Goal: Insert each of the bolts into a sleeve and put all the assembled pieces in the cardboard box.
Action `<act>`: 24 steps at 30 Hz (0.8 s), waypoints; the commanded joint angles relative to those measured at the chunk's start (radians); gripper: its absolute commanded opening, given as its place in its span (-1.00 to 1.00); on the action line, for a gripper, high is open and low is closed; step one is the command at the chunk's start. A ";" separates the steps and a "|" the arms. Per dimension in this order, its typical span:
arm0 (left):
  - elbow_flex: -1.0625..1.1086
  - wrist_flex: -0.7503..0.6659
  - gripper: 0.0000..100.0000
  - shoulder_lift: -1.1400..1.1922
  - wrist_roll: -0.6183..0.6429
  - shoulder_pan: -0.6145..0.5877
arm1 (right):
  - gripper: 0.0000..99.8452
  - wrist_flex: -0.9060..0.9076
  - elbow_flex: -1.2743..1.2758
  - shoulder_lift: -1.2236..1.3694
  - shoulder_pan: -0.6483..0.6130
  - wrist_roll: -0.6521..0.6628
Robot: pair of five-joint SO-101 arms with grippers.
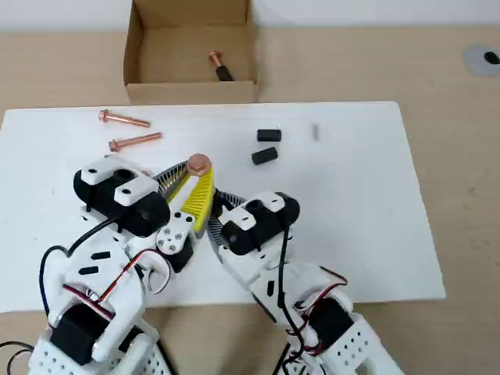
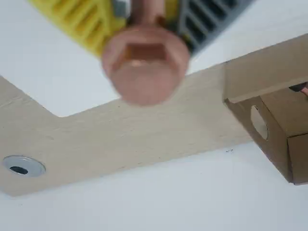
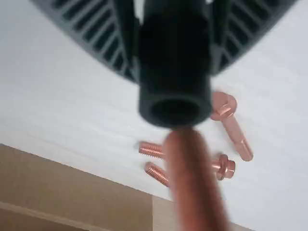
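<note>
1. Jaws of the left gripper (image 2: pixel 144 14), one yellow and one grey, pinched a copper bolt (image 2: pixel 144 62) just behind its flanged hex head
2. The right gripper (image 3: pixel 173 29) was clamped on a black sleeve (image 3: pixel 175 82). Its bore faced the bolt's shank, whose tip sat at the rim; whether it had entered could not be told
3. The insertion probably called for lining the shank up with the bore first, then feeding it straight and slowly. A tilted bolt would likely catch on the rim or twist the sleeve in its grip
4. Both arms leaned in over the white mat (image 1: pixel 351 219), wrists converging tip to tip
5. Farther out, three loose bolts (image 1: pixel 123 119) and two spare sleeves (image 1: pixel 268 135) lay on the mat. The cardboard box (image 1: pixel 191 86) beyond it held one assembled piece (image 1: pixel 219 66)
</note>
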 commanded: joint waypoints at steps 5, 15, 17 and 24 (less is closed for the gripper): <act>0.012 0.000 -0.99 -0.004 -0.005 0.003 | -0.98 -0.026 -0.004 -0.156 0.019 -0.009; 0.035 0.003 -0.99 -0.004 -0.003 0.003 | -0.98 -0.026 -0.004 -0.156 0.019 -0.009; 0.037 0.003 -0.99 -0.004 -0.003 0.003 | -0.98 -0.028 -0.004 -0.156 0.019 -0.009; 0.034 0.097 -0.99 -0.004 -0.002 0.006 | -0.98 -0.029 -0.004 -0.156 0.019 -0.009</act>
